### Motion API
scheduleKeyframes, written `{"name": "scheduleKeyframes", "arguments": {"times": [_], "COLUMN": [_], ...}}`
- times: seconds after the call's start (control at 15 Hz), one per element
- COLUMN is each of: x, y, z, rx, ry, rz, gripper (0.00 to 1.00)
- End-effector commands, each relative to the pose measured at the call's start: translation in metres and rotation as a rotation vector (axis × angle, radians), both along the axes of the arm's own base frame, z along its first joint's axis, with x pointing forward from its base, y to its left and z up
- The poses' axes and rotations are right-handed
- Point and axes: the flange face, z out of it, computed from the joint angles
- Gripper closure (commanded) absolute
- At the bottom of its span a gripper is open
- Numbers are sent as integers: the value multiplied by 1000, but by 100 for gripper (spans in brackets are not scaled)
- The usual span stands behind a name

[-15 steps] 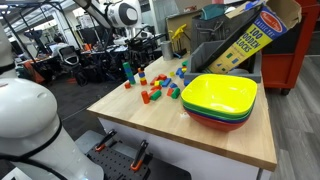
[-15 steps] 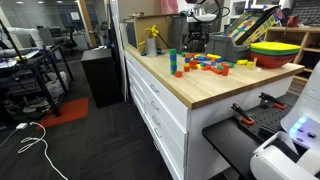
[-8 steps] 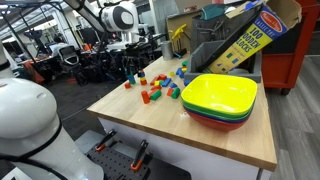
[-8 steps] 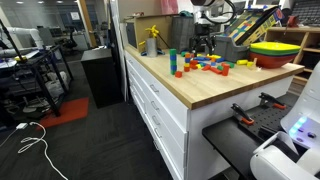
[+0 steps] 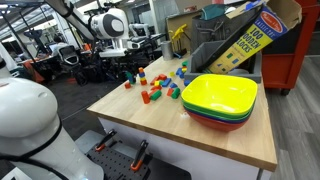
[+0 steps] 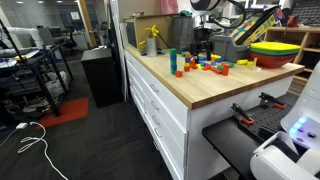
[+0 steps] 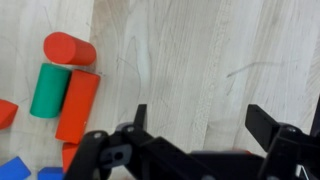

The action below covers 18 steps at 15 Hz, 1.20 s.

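- The hand point(image 7: 200, 118) had shifted sideways above the worktop's point(image 7: 190, 50) far end since the earlier frame. It was released and empty over bare wood.
- Just left of it, a green cylinder point(image 7: 48, 90) lay on its side and an orange cylinder point(image 7: 78, 105) stood upright.

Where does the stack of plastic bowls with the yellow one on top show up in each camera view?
In an exterior view: the stack of plastic bowls sits right of centre on the wooden table.
In an exterior view: the stack sits at the far right, above mid-height.
Wrist view: not in it.
Shared landmark: the scatter of coloured wooden blocks, left of the bowls in both exterior views.
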Motion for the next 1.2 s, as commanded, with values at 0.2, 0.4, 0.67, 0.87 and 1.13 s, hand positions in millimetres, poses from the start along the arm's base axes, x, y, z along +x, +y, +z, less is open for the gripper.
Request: {"name": "scheduleKeyframes", "arguments": {"times": [0.2,0.4,0.67,0.87,1.13], "x": [1,6,5,-9,-27], "y": [-3,-1,10,20,37], "z": [-1,4,3,-12,-31], "rx": [0,14,78,126,170], "ry": [2,-58,-201,-226,-262], "rz": [-7,-18,-68,-93,-118], "gripper": [0,0,0,0,0]}}
